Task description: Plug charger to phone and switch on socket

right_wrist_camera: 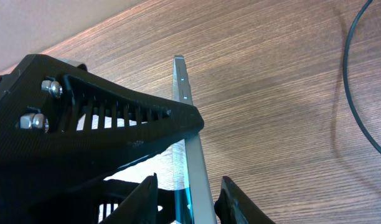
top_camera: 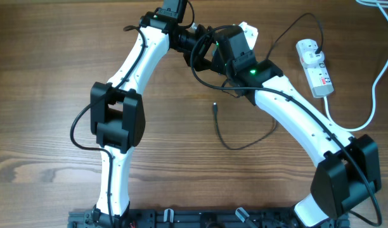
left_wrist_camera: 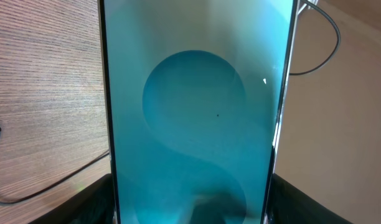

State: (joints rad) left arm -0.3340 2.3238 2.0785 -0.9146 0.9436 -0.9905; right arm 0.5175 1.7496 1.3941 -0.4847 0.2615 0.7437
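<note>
One table [top_camera: 42, 95]. One socket [top_camera: 316, 68] lies on it, with one thick white cord [top_camera: 375, 95] leaving the socket. One charger [top_camera: 215, 109], with its single white plug [top_camera: 310, 47] in the socket. One phone [left_wrist_camera: 197, 112]. Two grippers: left gripper [left_wrist_camera: 193, 214] and right gripper [right_wrist_camera: 189, 208].

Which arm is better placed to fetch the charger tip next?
Probably the right: the left gripper clamps the phone, while the right gripper straddles its edge, seemingly without touching.

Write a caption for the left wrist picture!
Turquoise phone fills the view, charger cable on the table beside it.
</note>
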